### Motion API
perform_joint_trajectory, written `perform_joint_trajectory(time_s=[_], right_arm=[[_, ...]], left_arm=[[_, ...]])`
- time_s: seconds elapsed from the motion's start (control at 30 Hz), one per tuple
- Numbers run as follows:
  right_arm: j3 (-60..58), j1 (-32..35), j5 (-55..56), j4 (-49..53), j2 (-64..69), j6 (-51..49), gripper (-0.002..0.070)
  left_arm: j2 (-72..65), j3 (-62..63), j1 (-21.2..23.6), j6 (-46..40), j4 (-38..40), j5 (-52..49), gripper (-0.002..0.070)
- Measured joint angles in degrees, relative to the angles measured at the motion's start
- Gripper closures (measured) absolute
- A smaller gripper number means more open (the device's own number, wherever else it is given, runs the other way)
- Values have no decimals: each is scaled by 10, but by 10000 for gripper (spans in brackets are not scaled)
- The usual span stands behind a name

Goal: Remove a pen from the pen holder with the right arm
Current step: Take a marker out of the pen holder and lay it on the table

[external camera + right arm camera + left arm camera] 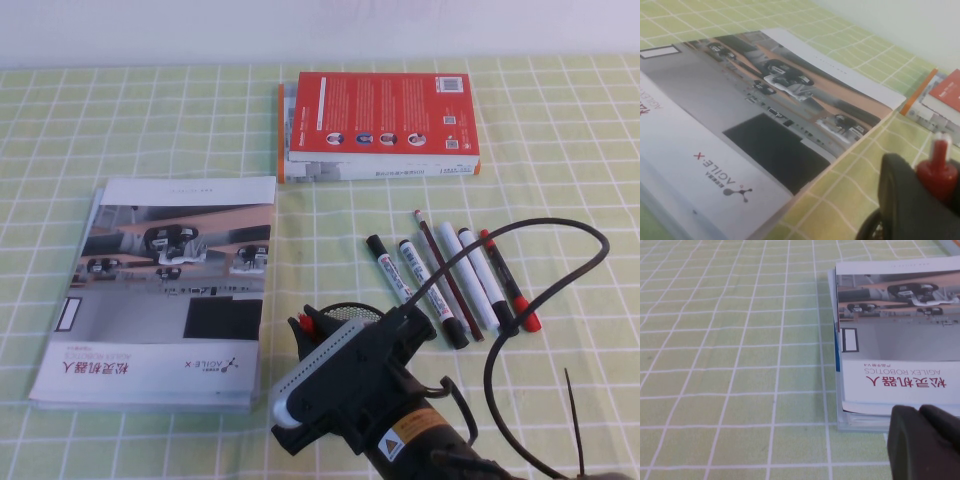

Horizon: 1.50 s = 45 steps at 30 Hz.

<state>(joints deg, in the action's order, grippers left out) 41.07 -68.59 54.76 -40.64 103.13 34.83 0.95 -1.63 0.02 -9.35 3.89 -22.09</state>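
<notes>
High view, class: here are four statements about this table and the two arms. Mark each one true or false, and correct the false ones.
1. Six pens lie on the table beside the right arm. True.
2. The orange book rests on the brochure stack. False: it lies apart from the stack, farther back.
3. The right gripper is at the pen holder, by a red pen. True.
4. The left gripper holds a pen. False: it holds nothing and sits near the brochure stack's edge.

I'm seeing a glossy paper brochure (170, 290), matt checked tablecloth (560, 200), smooth plastic markers (478, 280) and a black mesh pen holder (345, 314).
</notes>
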Motion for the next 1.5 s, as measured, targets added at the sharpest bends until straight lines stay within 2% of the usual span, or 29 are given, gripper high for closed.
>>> perform_joint_trajectory(time_s=[0.43, 1.0, 1.1, 1.2, 1.37, 1.5], right_arm=[[0, 0, -35, -4, -47, 6, 627], [-2, 14, -92, -110, -278, 190, 628], [1, 68, -154, -120, -313, 194, 628], [16, 147, -261, -120, -331, 163, 628], [74, 297, -509, -61, -322, 43, 628], [137, 386, -690, -8, -279, -43, 628]], left_arm=[[0, 0, 0, 0, 0, 0, 680], [0, 0, 0, 0, 0, 0, 680], [0, 0, 0, 0, 0, 0, 680], [0, 0, 0, 0, 0, 0, 680], [0, 0, 0, 0, 0, 0, 680], [0, 0, 0, 0, 0, 0, 680]])
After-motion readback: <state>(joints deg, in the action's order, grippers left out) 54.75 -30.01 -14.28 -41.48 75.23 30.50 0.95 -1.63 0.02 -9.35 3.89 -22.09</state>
